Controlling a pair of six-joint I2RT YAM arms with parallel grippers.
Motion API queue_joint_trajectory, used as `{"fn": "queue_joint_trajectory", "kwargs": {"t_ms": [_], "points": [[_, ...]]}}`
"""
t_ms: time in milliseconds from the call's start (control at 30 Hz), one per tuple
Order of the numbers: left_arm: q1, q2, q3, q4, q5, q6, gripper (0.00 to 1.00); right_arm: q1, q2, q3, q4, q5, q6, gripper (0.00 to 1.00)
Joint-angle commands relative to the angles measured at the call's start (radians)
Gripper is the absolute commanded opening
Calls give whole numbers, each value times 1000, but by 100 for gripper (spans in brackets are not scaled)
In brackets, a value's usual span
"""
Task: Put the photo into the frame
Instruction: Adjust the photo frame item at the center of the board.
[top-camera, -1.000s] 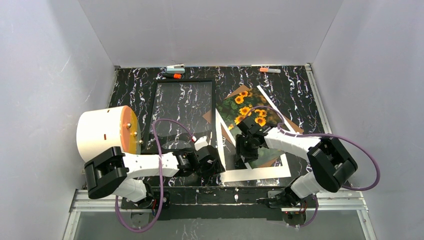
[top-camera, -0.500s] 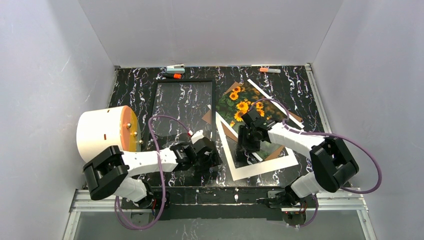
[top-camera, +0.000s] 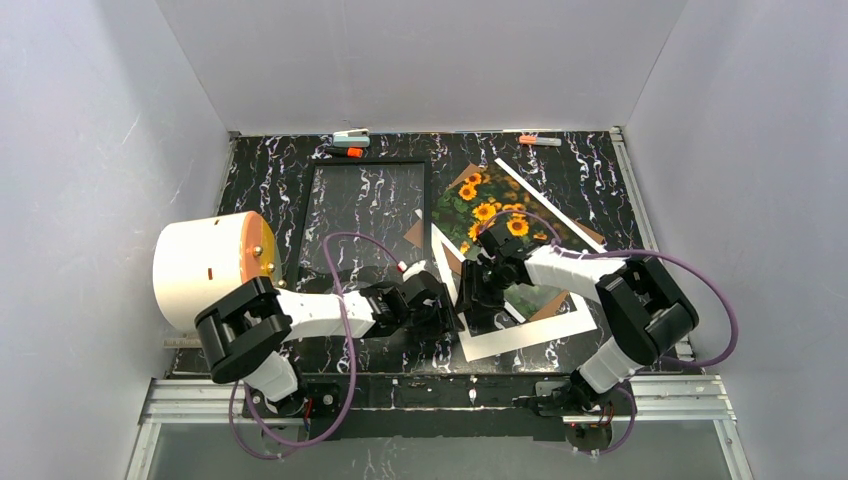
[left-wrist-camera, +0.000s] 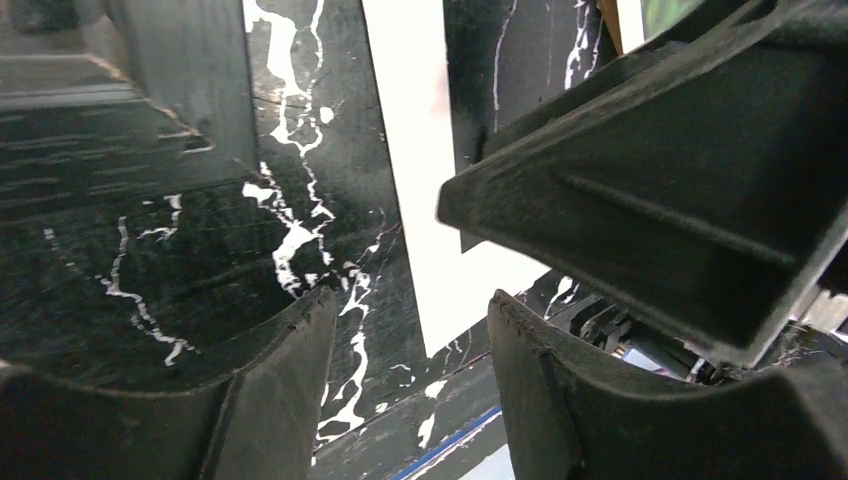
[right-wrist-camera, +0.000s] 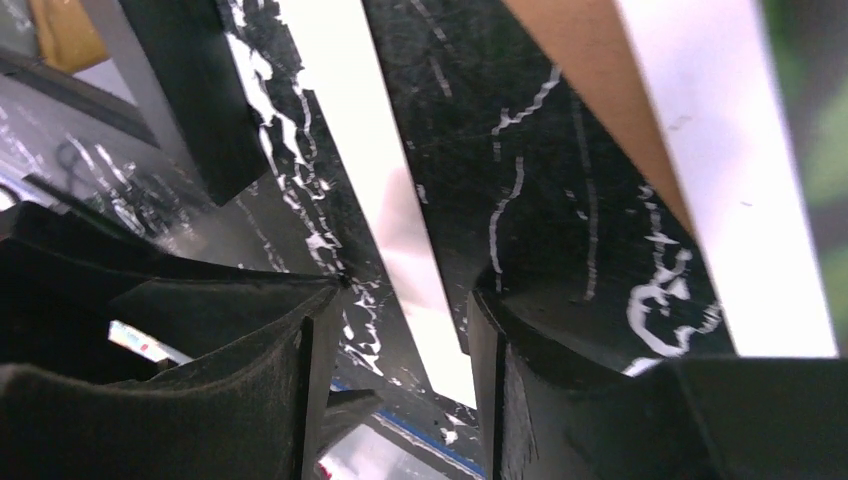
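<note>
The photo (top-camera: 487, 211) of sunflowers lies face up right of centre, on a brown backing board (top-camera: 546, 306) and across a white mat border (top-camera: 520, 338). The black frame (top-camera: 366, 163) with its clear pane lies flat to the left. My left gripper (top-camera: 443, 312) is open and empty, low over the table by the mat's left strip (left-wrist-camera: 440, 240). My right gripper (top-camera: 472, 304) is open and empty, straddling that same strip (right-wrist-camera: 395, 240) from the other side. Its finger (left-wrist-camera: 650, 200) shows in the left wrist view. The brown board (right-wrist-camera: 600, 100) and the photo's white edge (right-wrist-camera: 720, 180) show in the right wrist view.
A large white roll with an orange face (top-camera: 210, 262) stands at the left, beside the frame. Pens and a clip (top-camera: 350, 138) and another marker (top-camera: 540, 141) lie along the back edge. White walls close in three sides. The two grippers are nearly touching.
The mat, board and photo have turned counterclockwise. My right gripper moved left along the mat; my left gripper moved right to meet it.
</note>
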Motion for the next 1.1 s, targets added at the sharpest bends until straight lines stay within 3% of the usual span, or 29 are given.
{"fn": "queue_joint_trajectory", "kwargs": {"t_ms": [0, 233, 500, 733, 1067], "points": [[-17, 48, 3, 14, 10, -28, 54, 15, 51, -56, 89, -74, 12, 58], [-20, 41, -41, 63, -9, -29, 53, 15, 20, -56, 127, -88, 52, 58], [-20, -47, 48, -49, -44, 185, 54, -46, -297, -14, -214, 357, 279, 62], [-20, 60, 228, -34, 81, 311, 56, -339, -397, -2, -484, 493, 243, 78], [-19, 393, 689, -113, 217, 494, 57, -863, -412, 25, -519, 463, 62, 83]]}}
